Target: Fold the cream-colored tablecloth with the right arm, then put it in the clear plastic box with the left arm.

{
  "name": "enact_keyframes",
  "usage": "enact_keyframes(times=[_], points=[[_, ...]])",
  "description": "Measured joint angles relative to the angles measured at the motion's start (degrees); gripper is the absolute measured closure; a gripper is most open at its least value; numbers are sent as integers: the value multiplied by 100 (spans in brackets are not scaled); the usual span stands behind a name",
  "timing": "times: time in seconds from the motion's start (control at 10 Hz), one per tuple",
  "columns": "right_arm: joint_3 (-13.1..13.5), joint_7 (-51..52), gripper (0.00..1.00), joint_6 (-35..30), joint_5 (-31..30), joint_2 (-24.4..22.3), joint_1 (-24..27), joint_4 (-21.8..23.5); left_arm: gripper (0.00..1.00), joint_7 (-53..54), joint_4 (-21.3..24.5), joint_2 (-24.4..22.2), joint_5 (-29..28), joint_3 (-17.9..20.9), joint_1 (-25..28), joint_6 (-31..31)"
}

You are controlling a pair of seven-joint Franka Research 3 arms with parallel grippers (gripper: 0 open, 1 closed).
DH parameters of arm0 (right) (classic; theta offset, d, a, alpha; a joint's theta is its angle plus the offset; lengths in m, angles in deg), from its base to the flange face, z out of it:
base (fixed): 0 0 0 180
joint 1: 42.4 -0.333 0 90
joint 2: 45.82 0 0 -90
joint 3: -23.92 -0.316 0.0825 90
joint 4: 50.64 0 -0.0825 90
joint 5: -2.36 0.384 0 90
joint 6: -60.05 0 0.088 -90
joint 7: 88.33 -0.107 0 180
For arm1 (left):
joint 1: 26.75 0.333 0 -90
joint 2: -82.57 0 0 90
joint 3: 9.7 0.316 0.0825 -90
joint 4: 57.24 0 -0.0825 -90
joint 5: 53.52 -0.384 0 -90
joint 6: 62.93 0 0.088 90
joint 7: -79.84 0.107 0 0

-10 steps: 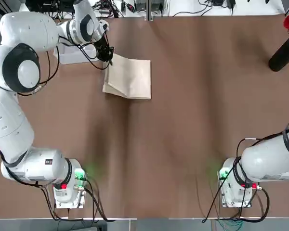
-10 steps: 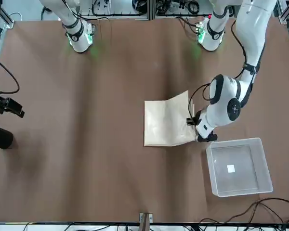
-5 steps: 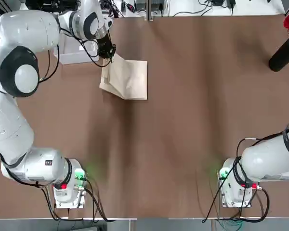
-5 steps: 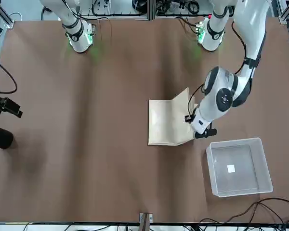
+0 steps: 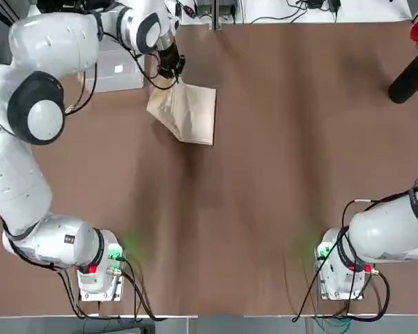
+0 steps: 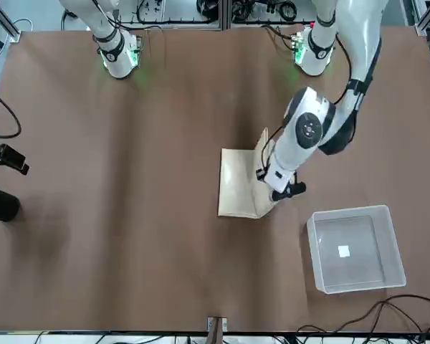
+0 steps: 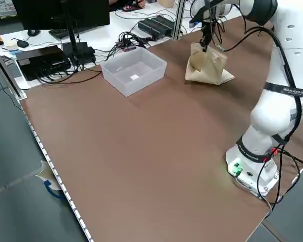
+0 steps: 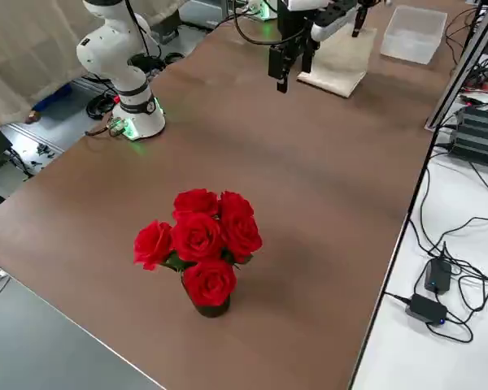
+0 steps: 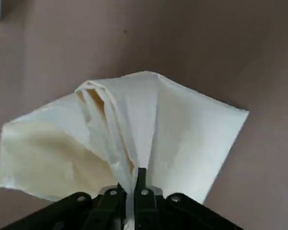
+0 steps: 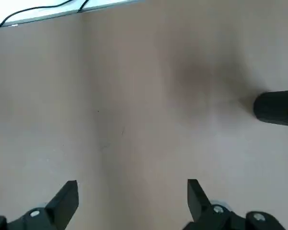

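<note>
Cloth (image 5: 188,111): folded, cream; one edge pinched and raised, the rest trailing on the tabletop (image 5: 279,153) a little left of centre.
Left end effector (image 9: 133,184): fingers clamped tight on the cloth's gathered edge; folds fan away from the grip in the wrist view.
Box (image 6: 355,248): clear, empty, white label on its bottom; it lies farther to the robot's left of the cloth and a little farther from the bases, apart from it.
Key relation: the carry should run leftward from the grip to the box; the left arm is the nearer one by far.
Fit: the cloth looks narrower than the box, so it should go in without bunching.
In the way: nothing between cloth and box.
Right end effector (image 10: 129,203): fingers spread, empty, over bare tabletop on the right.
Roses (image 8: 199,244): dark vase, right side, well apart.
</note>
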Motion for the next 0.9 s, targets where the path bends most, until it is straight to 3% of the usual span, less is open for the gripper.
enact_keyframes(times=[0.4, 0.9], points=[[-10, 0, 0, -8, -1, 0, -5, -15, 93, -1324, -530, 691, -679, -59, -506, 0], [2, -2, 0, -16, -1, 0, 3, -15, 93, -1393, -784, 707, -854, -126, -472, -393]])
